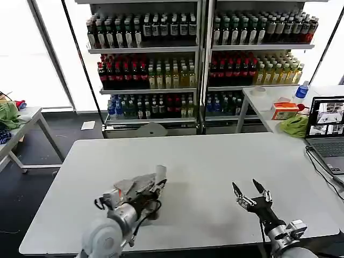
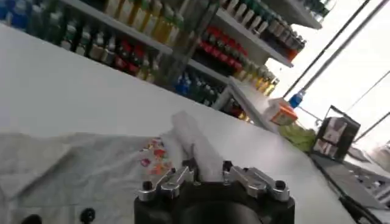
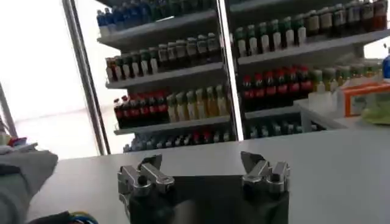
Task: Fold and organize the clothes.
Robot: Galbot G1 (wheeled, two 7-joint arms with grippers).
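Observation:
A light grey shirt [image 1: 141,184] lies bunched on the white table [image 1: 215,161] near its front left. My left gripper [image 1: 152,188] is down on it, shut on a raised fold. In the left wrist view the gripper [image 2: 207,170] pinches an upright ridge of the shirt [image 2: 79,164] next to its small multicolour print [image 2: 155,157]. My right gripper [image 1: 250,194] hovers open near the front right of the table with nothing between its fingers. In the right wrist view that gripper [image 3: 201,164] faces bare tabletop, well apart from the shirt.
Shelves of bottles [image 1: 188,59] stand behind the table. A side table at right holds a laptop [image 1: 328,129], a lime-green cloth [image 1: 294,125], an orange box [image 1: 285,110] and a bottle [image 1: 302,90]. Dark green and blue garments [image 1: 8,115] lie on a table at far left.

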